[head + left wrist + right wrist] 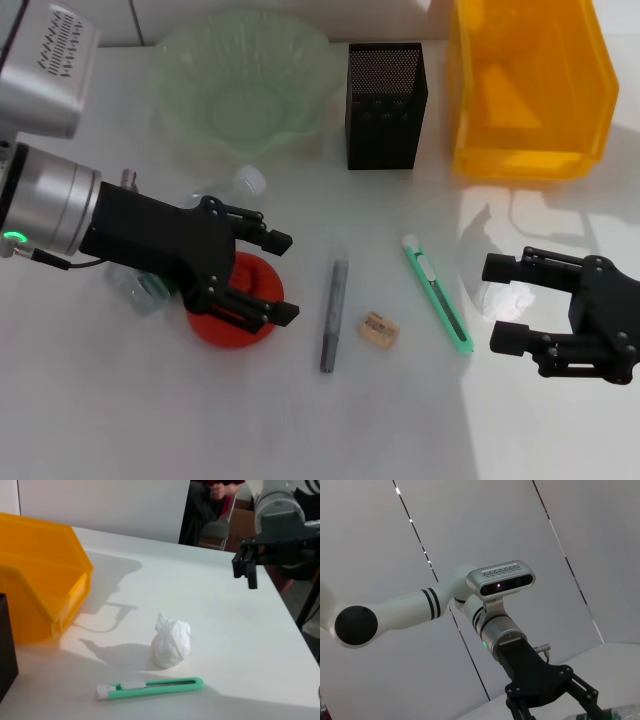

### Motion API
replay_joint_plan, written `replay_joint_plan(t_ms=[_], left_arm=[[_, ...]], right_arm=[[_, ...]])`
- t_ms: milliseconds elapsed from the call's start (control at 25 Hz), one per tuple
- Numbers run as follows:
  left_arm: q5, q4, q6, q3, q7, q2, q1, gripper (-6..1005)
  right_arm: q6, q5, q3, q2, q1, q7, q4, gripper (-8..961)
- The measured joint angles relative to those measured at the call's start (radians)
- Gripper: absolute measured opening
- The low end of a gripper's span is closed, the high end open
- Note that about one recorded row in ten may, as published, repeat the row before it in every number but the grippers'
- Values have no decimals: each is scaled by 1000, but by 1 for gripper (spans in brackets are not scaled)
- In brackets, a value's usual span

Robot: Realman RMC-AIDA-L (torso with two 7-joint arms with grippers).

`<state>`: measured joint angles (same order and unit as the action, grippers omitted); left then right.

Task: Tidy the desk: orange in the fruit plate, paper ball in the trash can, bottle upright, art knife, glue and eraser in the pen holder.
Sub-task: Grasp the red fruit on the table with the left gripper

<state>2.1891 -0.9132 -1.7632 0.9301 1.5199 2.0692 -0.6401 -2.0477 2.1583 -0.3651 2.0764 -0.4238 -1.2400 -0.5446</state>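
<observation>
A white tabletop (300, 420) carried the clutter, sunlight falling across its right side. At the back stood a pale green fruit plate (243, 82), a black mesh pen holder (386, 105) and a yellow bin (530, 85), all in a row.

The left gripper (270, 275) hung with its fingers spread wide and holding nothing, directly over the orange (238, 300), which sat on the tabletop at the left. Just beside it lay a clear bottle (215, 200) on its side, its white cap toward the fruit plate.

In the middle lay a grey glue stick (333, 315), a small tan eraser (379, 330) just beside it, and a green art knife (437, 292) farther right. The paper ball (171, 641) rested near the knife, in the sunlit patch.

The right gripper (510, 305) hovered over the paper ball with its fingers apart and empty.

The left wrist view showed a plain white wall behind the tabletop and, beyond its far corner, a seated person (210, 505) beside a cardboard box (242, 517). The right wrist view showed grey wall panels.
</observation>
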Motion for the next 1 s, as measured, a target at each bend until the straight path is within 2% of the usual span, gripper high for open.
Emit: replay_joint_plan(t_ms=[160,360,600,760,1000], left_arm=[[1,5,112,58,-7,0,-5,843],[16,5,178,119,-13,-2,-5,842],[28,-3,202,169,-13,-2,-5,840],[82,-20,215,186,-6,1,-6,838],[108,-23,232,197,-10,1,-4,737]], right_arm=[[12,-1,2,1,16,0,1,816],[14,-2,9,1,24,1,2,816],[21,-2,11,1,25,0,2,816],[29,-2,11,-1,22,0,12,816],[46,-2,10,-6,20,-1,36,816]])
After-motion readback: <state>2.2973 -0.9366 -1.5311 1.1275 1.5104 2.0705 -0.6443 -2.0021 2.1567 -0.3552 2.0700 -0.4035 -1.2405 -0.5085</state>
